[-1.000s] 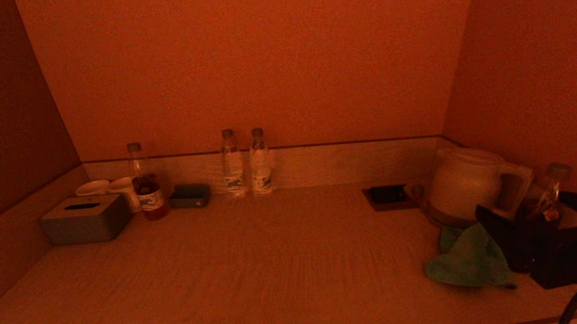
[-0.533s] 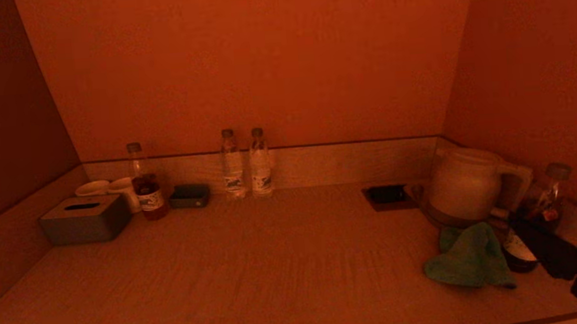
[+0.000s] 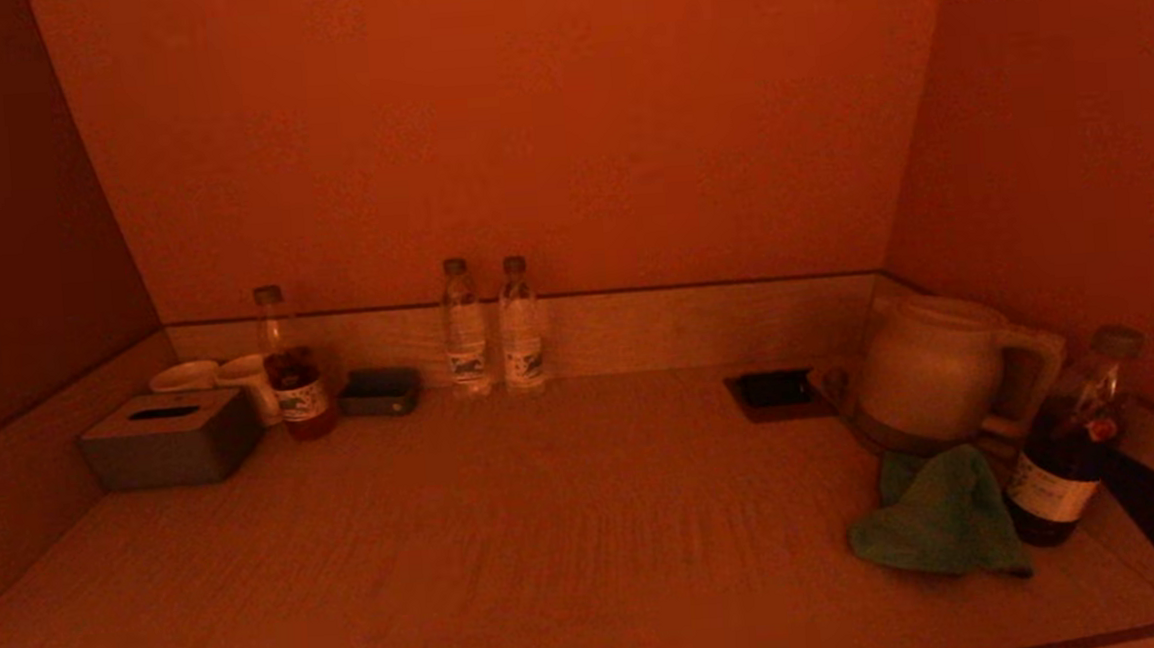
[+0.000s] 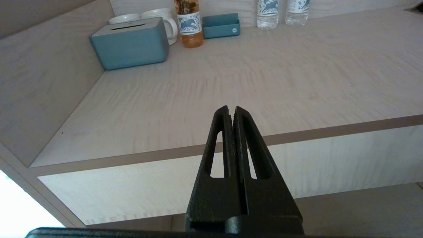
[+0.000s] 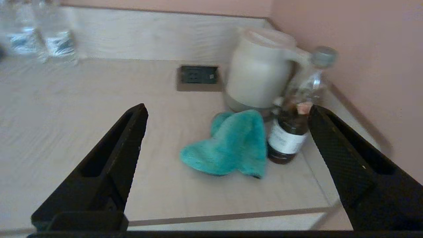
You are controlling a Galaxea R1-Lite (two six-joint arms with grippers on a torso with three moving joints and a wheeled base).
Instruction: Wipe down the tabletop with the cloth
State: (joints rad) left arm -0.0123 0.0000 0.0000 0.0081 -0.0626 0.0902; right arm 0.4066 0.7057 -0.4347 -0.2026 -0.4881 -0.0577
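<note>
Green cloth (image 3: 940,522): one, crumpled on the tabletop (image 3: 549,526) at my right-hand end, touching the dark-liquid bottle (image 3: 1066,454) on its right, just in front of the white kettle (image 3: 930,367). Count: one kettle, two clear water bottles (image 3: 492,329) side by side at the back rim, two tea-coloured bottles (the other (image 3: 289,367) stood far left), two white cups (image 3: 215,376), one grey tissue box (image 3: 171,439), one small dark tray (image 3: 379,391), one recessed socket (image 3: 774,392). My right gripper (image 5: 228,112) was released, jaws spread wide, off the front edge of the tabletop; the cloth lay ahead of it, between the two fingers in the wrist view, clear of both. My left gripper (image 4: 230,112) was clenched on nothing, parked below the front edge on the left.
</note>
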